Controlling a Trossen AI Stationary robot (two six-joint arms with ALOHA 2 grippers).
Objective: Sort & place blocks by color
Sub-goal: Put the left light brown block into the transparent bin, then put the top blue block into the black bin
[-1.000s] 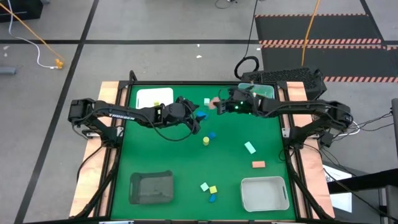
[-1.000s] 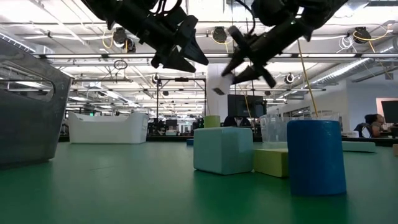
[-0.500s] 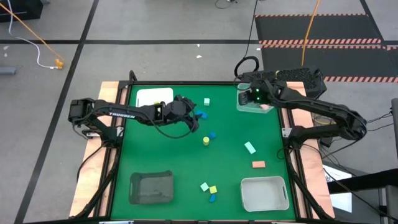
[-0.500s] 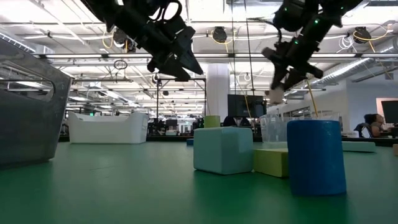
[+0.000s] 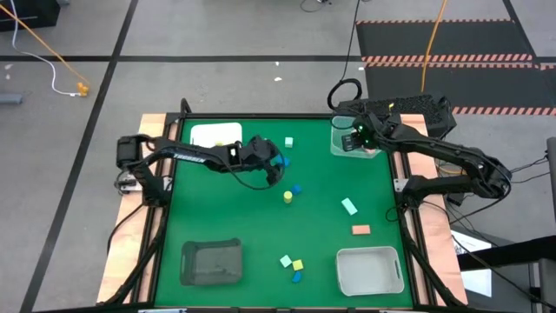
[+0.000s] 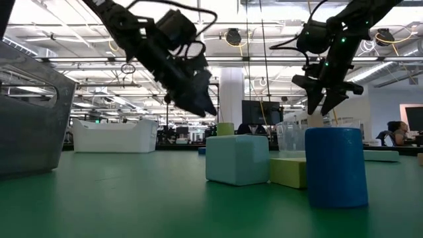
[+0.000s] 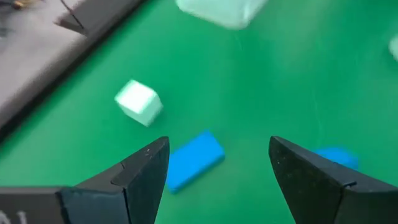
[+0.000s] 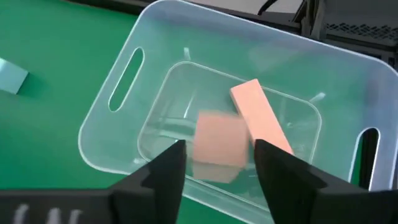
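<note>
My left gripper [image 5: 276,167] is open and coming down toward a blue bar [image 7: 194,160], still well above the table and touching nothing. A mint cube [image 7: 138,102] lies beyond the bar. My right gripper [image 5: 357,139] is open over the clear tray [image 8: 118,112] at the table's far right. A salmon bar [image 8: 261,121] and a blurred salmon cube [image 8: 219,146] are in that tray. A blue block [image 5: 296,189], a yellow cylinder [image 5: 287,198], a mint bar [image 5: 349,206] and a salmon bar [image 5: 360,229] lie mid-table.
A white tray [image 5: 215,136] sits at the far left, a dark tray [image 5: 211,261] at the near left and a white tray [image 5: 369,269] at the near right. Between the near trays lie a mint [image 5: 285,260], a lime [image 5: 298,265] and a blue block [image 5: 297,276].
My right gripper carried a salmon cube from the far middle of the table toward the right, over the clear tray, then opened and let it go into the tray. My left gripper moved down toward the blue bar, staying open.
</note>
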